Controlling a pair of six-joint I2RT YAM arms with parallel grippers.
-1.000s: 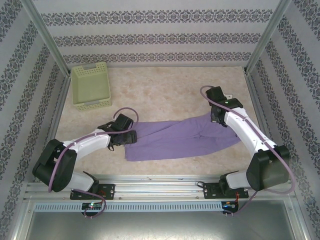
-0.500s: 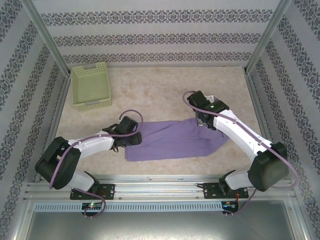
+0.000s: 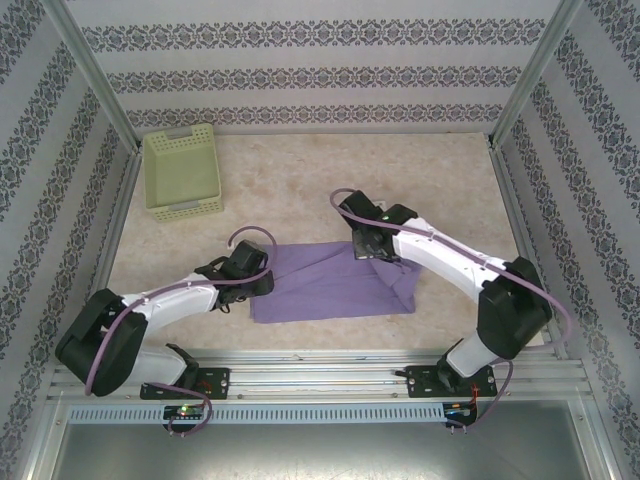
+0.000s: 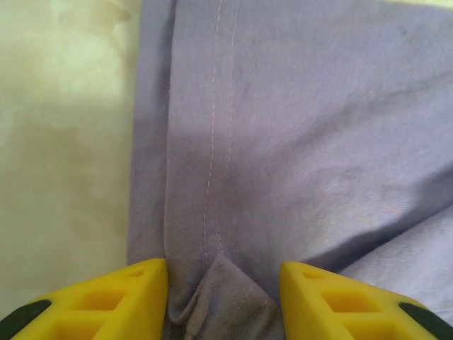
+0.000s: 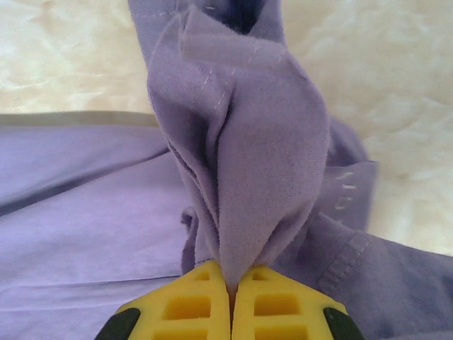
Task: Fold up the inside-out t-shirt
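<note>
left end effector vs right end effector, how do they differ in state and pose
The left end effector has its jaws apart, straddling a stitched edge of the t-shirt that lies flat. The right end effector is shut, pinching a bunched fold. The left sits at the t-shirt's left edge, the right at its far edge. Both are yellow and meet the purple cloth.

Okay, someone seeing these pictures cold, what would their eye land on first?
The lavender cotton t-shirt, spread on the table near its front edge, with the right gripper shut on a peaked bunch of it. At its left edge, the left gripper straddles the stitched hem, jaws apart. A pale green plastic basket sits at the far left corner.
</note>
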